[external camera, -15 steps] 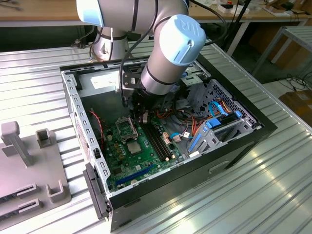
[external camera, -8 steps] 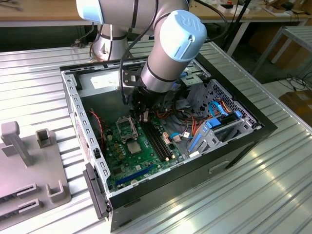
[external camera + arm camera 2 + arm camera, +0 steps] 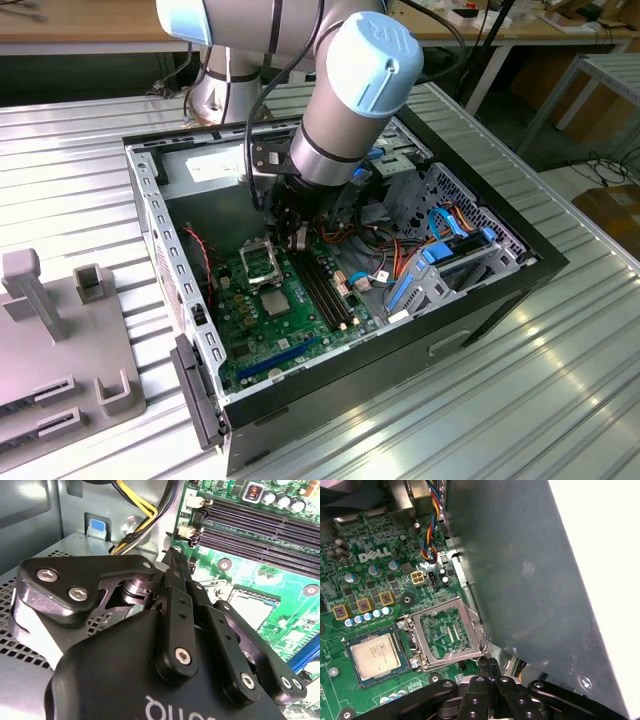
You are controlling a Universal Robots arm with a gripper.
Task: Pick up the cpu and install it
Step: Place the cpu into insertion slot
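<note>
The cpu (image 3: pixel 372 652), a silver square chip, lies flat in the black socket on the green motherboard (image 3: pixel 370 570). Its hinged metal load plate (image 3: pixel 447 630) stands swung open beside it. In the exterior view the cpu (image 3: pixel 273 302) sits just in front of the raised load plate (image 3: pixel 258 262). My gripper (image 3: pixel 487 666) is shut with nothing between its fingers, and it hovers close to the open plate's edge, a short way from the chip. The second wrist view has the shut gripper (image 3: pixel 172 555) pointing at the board's edge near the cpu (image 3: pixel 248 607).
The motherboard lies inside an open black computer case (image 3: pixel 480 300) on a ribbed metal table. The grey steel case wall (image 3: pixel 530 580) rises close to the gripper. Memory slots (image 3: pixel 325 290), loose cables (image 3: pixel 140 520) and a blue-trimmed drive cage (image 3: pixel 450 250) crowd the case. Grey fixtures (image 3: pixel 60 330) stand at the exterior view's left.
</note>
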